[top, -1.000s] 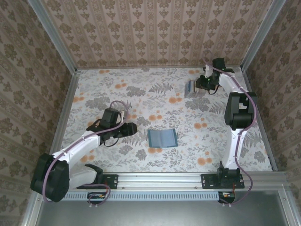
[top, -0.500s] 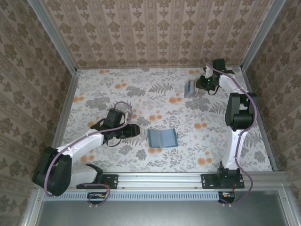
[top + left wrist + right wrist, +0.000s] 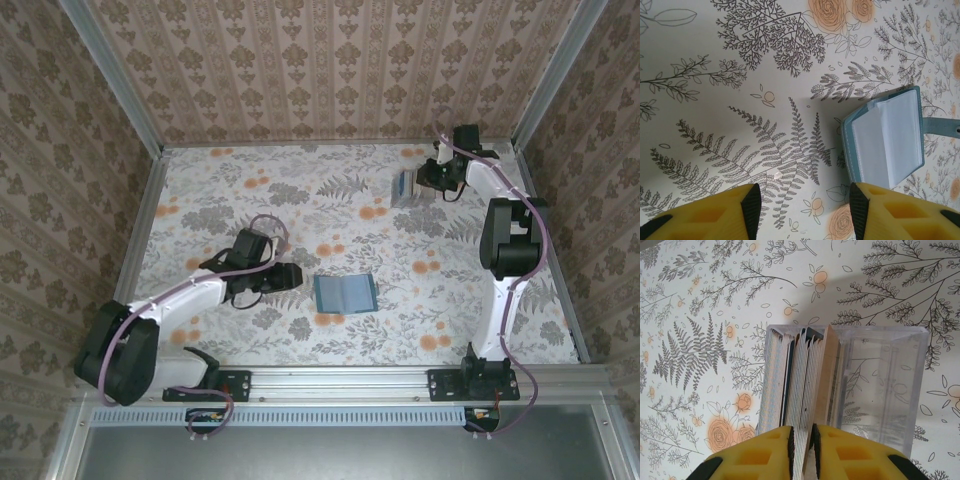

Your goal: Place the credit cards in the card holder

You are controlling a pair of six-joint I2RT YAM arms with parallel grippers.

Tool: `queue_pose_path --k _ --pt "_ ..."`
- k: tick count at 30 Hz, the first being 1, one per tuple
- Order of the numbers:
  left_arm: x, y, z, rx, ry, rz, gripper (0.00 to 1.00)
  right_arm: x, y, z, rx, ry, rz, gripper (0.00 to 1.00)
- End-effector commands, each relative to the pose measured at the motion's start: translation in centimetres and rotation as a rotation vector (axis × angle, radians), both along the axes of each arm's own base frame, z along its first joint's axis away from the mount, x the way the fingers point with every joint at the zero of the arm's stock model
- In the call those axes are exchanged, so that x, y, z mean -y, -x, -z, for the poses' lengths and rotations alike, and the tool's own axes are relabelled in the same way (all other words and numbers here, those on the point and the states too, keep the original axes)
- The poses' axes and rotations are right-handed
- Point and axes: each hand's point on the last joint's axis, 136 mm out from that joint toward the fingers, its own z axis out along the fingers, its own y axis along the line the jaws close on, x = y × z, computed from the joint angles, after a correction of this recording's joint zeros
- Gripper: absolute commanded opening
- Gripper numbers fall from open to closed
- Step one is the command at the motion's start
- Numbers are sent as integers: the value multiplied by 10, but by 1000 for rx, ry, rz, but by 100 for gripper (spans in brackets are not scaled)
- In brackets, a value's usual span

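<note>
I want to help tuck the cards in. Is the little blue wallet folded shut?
No, the card holder lies spread open, with its pale inside facing up.

High overhead, close left-wrist views share card holder [image 3: 345, 293].

Bare surface [image 3: 740, 140] is left between the left pincer [image 3: 803, 202] and the card holder [image 3: 887, 137], and can be crossed freely. The right pincer [image 3: 802, 442] is crowded by the credit cards [image 3: 790, 375] packed upright in a clear box [image 3: 885, 380], close to the back wall [image 3: 330, 80].
</note>
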Motion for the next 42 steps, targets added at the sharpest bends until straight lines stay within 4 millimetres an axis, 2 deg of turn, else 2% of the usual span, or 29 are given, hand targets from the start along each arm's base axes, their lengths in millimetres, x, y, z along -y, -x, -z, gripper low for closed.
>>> queue_pose_path --k 1,5,10,13,18,25,28,32,40,42 --pt "10 -6 -9 19 18 20 53 -6 -2 -22 51 -25 -16 21" --pt "13 -6 -7 15 17 33 53 -6 -1 -23 53 -24 -15 23" --pt "16 -5 -4 13 8 40 53 -5 -2 -21 52 -19 -13 34" --pt "20 -6 -2 -8 4 56 53 -6 -3 -16 35 -27 -8 36" --pt "26 -9 -3 -1 1 68 53 -5 -4 -5 1 -18 15 45" --pt "28 -12 -10 21 8 60 53 -11 -1 15 -75 29 27 49" --pt "27 -11 -9 12 2 63 53 -6 1 23 -103 77 48 55" --pt "28 -11 -7 12 7 62 53 -3 2 31 -139 110 69 55" --pt "26 -9 -6 15 -1 60 53 -20 -1 14 -87 31 26 50" --pt "25 -8 -5 11 -3 57 53 -24 -3 3 -46 -8 21 48"
